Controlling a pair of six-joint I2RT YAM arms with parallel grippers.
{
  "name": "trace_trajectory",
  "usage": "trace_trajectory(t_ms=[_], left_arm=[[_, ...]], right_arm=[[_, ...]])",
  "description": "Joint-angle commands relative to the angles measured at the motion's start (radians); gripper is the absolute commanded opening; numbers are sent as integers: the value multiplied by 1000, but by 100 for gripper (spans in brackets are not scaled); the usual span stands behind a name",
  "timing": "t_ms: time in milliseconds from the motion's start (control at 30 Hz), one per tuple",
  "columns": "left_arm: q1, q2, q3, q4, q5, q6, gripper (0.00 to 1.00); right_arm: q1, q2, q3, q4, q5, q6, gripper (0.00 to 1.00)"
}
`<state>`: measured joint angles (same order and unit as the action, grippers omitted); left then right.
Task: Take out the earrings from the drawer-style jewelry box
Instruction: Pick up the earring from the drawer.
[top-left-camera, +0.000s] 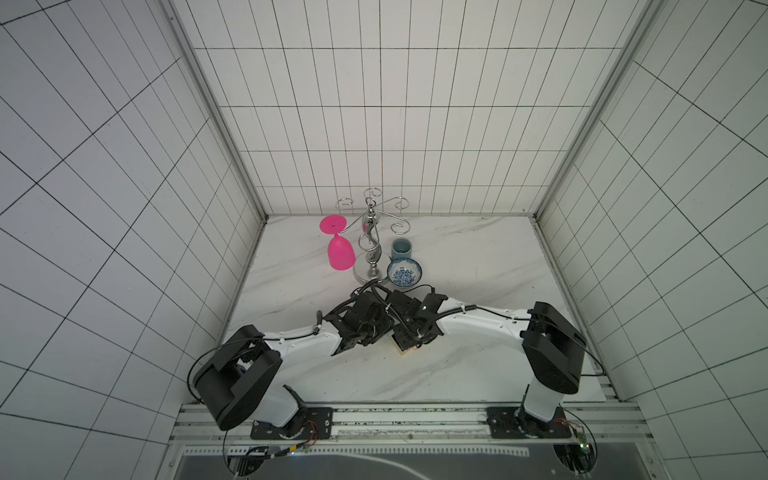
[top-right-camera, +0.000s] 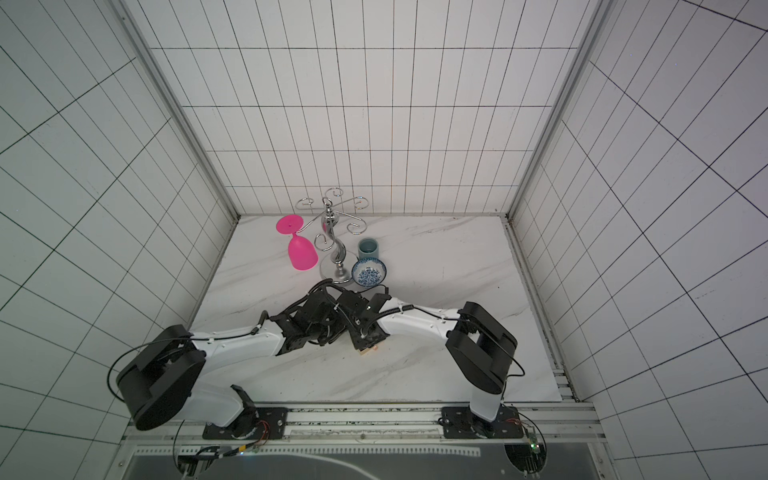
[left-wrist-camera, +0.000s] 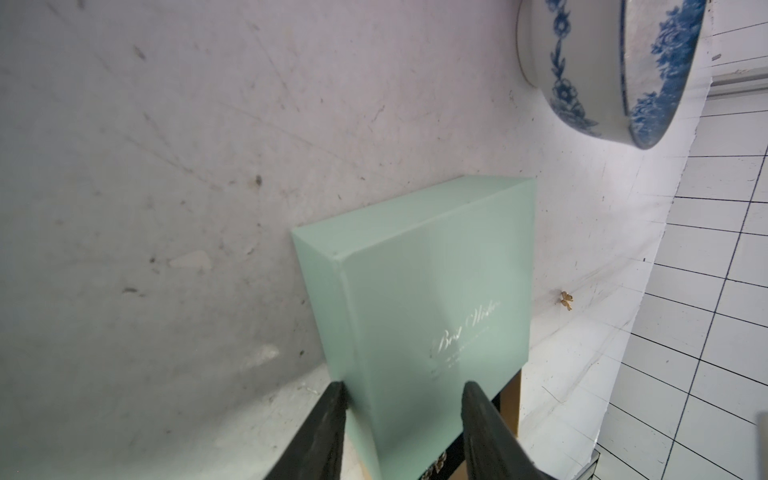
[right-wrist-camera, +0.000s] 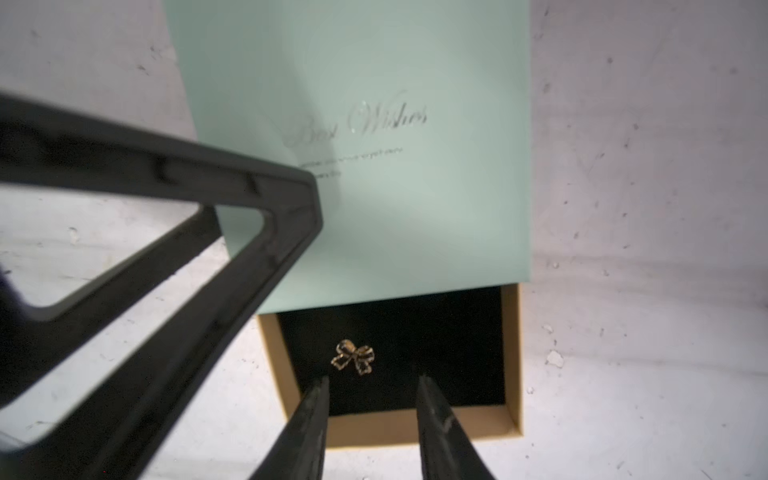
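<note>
The mint-green drawer-style jewelry box (left-wrist-camera: 428, 282) lies flat on the marble table, its tan drawer (right-wrist-camera: 512, 361) pulled out. My left gripper (left-wrist-camera: 401, 392) is shut on the box, one finger against its side wall and the other on its lid (right-wrist-camera: 374, 187). One bow-shaped gold earring (right-wrist-camera: 352, 357) rests on the drawer's black lining. My right gripper (right-wrist-camera: 372, 384) hovers open just short of it, with nothing between the fingers. A second earring (left-wrist-camera: 565, 300) lies on the table beside the box. In both top views the arms hide all but the drawer's corner (top-left-camera: 405, 352) (top-right-camera: 369, 351).
A blue-and-white bowl (top-left-camera: 404, 272) (left-wrist-camera: 602, 70) stands just behind the grippers. A grey-blue cup (top-left-camera: 401, 248) and a chrome rack (top-left-camera: 372, 249) with a hanging pink goblet (top-left-camera: 340, 253) stand farther back. Tiled walls enclose the table.
</note>
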<state>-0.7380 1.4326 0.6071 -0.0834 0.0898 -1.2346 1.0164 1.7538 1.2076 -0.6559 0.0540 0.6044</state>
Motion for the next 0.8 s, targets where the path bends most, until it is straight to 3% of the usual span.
trace_trajectory(t_ms=[0, 267, 767], left_arm=[[-16, -21, -17, 7, 5, -35, 45], [18, -62, 36, -73, -34, 9, 45], [102, 24, 59, -71, -12, 84, 45]], right_arm=[[-16, -71, 82, 58, 32, 68, 38], [-27, -127, 10, 67, 44, 88, 38], [-24, -117, -34, 96, -38, 136, 38]])
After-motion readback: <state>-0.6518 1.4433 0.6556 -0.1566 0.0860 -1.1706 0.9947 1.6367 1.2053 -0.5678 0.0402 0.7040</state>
